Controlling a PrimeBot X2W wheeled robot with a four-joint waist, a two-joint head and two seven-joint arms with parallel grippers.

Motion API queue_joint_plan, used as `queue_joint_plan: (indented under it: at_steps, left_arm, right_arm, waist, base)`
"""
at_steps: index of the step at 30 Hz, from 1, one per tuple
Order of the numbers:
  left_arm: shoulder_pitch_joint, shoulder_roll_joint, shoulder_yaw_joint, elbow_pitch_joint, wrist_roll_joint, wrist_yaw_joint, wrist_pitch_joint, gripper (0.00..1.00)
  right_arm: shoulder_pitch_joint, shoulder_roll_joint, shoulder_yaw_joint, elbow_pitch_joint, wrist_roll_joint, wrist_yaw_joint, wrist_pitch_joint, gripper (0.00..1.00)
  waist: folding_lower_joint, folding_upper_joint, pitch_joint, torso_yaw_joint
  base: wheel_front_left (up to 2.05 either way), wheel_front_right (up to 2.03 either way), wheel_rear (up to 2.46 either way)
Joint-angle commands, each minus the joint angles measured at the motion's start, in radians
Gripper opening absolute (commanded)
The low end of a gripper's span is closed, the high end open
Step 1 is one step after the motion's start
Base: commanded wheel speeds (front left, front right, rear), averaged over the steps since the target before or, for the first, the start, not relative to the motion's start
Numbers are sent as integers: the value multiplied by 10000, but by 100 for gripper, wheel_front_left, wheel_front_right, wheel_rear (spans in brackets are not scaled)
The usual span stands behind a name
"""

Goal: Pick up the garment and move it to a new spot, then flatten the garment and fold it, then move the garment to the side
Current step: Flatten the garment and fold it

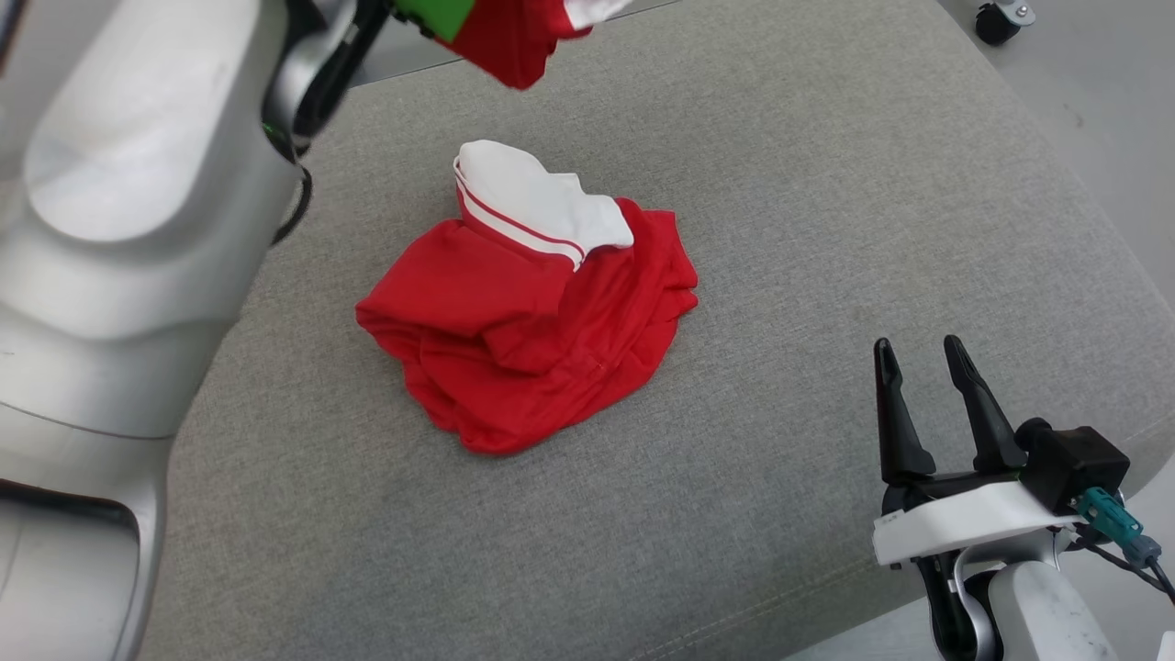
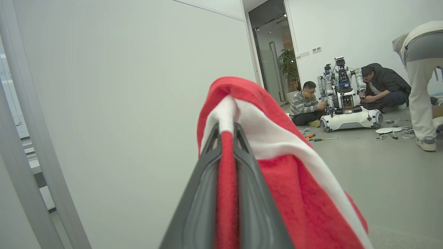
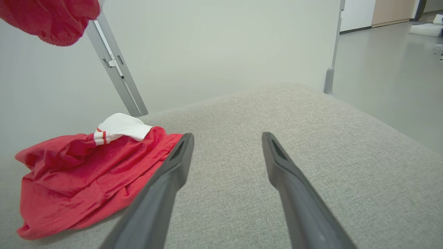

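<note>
A red garment (image 1: 528, 326) with a white, red-striped collar lies crumpled in a heap on the grey cushion (image 1: 826, 184); the same heap (image 3: 79, 180) sits at the lower left of the right wrist view. My left gripper (image 2: 226, 128) is raised high and shut on a fold of red and white cloth (image 2: 277, 145). That cloth (image 1: 514, 41) hangs at the head view's top edge, apart from the heap, and I see no link between them. My right gripper (image 1: 918, 344) hovers open over the cushion to the right of the heap, nothing between its fingers (image 3: 166, 186).
My pale left forearm (image 1: 138, 184) fills the left of the head view. A white wall panel (image 3: 225, 41) stands behind the cushion. On the floor beyond, people (image 2: 306, 107) work around another robot (image 2: 346, 100). A caster wheel (image 1: 1001, 18) stands at the far right.
</note>
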Motion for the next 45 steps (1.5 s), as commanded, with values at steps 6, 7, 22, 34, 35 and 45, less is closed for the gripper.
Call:
queue_joint_plan:
  at_steps: [6, 7, 22, 34, 35, 45]
  left_arm:
    - [-468, 621, 294, -392, -219, 69, 47, 0]
    - [-427, 671, 331, -410, -236, 99, 22, 0]
    - [1417, 1591, 651, -797, -476, 664, -498, 0]
    - [3265, 2680, 1264, -974, -906, 1079, -904, 0]
    - [3370, 2720, 1283, -986, -923, 1102, -934, 0]
    - [4639, 3153, 1582, -1108, -1144, 1379, -1157, 0]
  right_arm:
    - [95, -2, -135, -38, 126, -1, -31, 100]
    - [79, -2, -162, -52, 101, -1, -31, 100]
    - [-69, -3, -260, -381, -666, 1, -31, 100]
    - [-1, -354, -63, -471, -905, 1, -31, 100]
    - [10, -380, -45, -473, -912, 1, -31, 100]
    - [136, -702, 138, -517, -912, -1, -31, 100]
  waist:
    - [0, 0, 99, 89]
    - [0, 0, 118, 141]
    - [0, 0, 185, 2502]
    - [0, 0, 99, 4899]
    - [0, 0, 96, 5017]
    - [0, 0, 136, 6418]
  base:
    - [0, 0, 0]
    - [0, 0, 0]
    - [0, 0, 0]
    - [0, 0, 0]
    - [0, 0, 0]
    - [0, 0, 0]
